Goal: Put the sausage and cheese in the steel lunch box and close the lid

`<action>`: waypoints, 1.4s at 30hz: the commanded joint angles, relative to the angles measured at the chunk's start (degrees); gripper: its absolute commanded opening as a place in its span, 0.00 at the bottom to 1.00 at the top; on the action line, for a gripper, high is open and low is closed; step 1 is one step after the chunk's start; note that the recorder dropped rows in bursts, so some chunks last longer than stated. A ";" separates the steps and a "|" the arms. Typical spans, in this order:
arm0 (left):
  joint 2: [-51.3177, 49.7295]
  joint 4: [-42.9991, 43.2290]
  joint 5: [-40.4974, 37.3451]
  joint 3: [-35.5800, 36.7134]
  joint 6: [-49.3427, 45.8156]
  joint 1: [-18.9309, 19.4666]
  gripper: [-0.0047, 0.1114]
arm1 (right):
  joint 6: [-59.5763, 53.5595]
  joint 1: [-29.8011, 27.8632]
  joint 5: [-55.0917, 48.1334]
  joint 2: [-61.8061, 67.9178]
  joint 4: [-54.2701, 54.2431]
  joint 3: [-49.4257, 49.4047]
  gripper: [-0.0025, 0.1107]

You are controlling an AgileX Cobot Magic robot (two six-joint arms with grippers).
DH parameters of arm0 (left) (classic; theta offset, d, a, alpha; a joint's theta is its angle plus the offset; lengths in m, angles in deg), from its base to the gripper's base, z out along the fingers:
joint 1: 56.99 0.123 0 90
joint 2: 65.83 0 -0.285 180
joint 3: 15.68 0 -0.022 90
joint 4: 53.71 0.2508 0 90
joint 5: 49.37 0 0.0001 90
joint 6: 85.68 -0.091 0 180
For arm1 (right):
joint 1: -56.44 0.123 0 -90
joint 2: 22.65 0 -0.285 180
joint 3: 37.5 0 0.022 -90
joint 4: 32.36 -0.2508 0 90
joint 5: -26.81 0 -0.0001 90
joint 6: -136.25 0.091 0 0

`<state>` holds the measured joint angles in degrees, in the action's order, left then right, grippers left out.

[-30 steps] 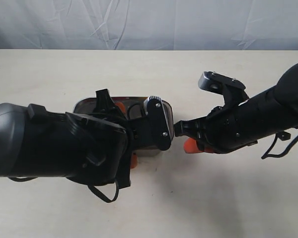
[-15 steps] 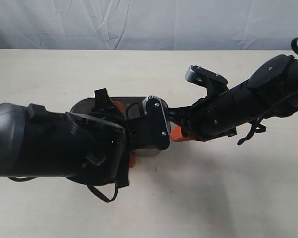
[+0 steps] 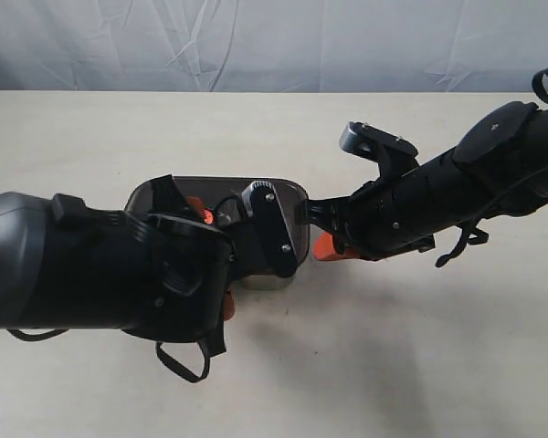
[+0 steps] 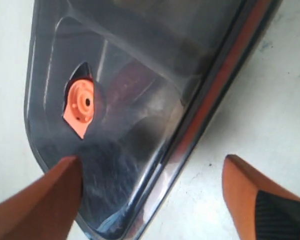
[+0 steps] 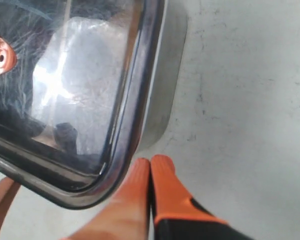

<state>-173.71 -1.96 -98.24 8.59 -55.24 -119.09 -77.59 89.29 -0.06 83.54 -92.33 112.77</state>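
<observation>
Lunch box point(image 5: 168, 90) contents dim under lid point(image 4: 140, 65)

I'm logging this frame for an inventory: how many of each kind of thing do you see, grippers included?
Lid: 1
Lunch box: 1
Grippers: 2, the left gripper and the right gripper
Total: 4
Any food under the tinted lid is too unclear to count.

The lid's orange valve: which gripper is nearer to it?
Left. The left gripper, open, straddles the edge of the lid, one finger close beside the valve. The right gripper, shut, sits at the lid's corner, farther off.
</observation>
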 commanded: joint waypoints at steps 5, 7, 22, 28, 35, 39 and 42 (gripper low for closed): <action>0.76 -3.57 -3.80 -0.17 -0.81 -0.25 0.70 | -0.68 -0.23 0.35 0.08 0.74 0.28 0.02; 1.28 -6.63 -3.23 -0.39 -3.12 -0.25 0.70 | -0.68 -0.23 0.35 0.08 1.02 0.28 0.02; 6.05 -13.80 -8.57 -0.52 -6.16 -0.39 0.70 | -0.68 -0.23 0.35 0.08 2.89 0.28 0.02; 11.91 -16.94 -13.24 -0.52 -7.21 -0.39 0.70 | -0.68 -0.23 0.20 0.08 3.31 0.28 0.02; 18.12 -16.03 -21.08 -0.52 -5.60 -0.39 0.49 | -0.68 -0.23 -0.78 0.08 4.57 0.28 0.02; 21.10 -10.64 -21.08 -0.52 -1.91 -0.25 0.11 | -0.68 -0.23 -1.91 0.08 5.89 0.28 0.02; 22.09 -8.54 -21.08 -0.52 -0.17 0.58 0.04 | -0.68 -0.23 -2.23 -0.43 7.06 0.28 0.02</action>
<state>-152.95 -12.82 -118.84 8.37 -57.84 -119.23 -77.89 89.29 -1.86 83.54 -86.86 112.77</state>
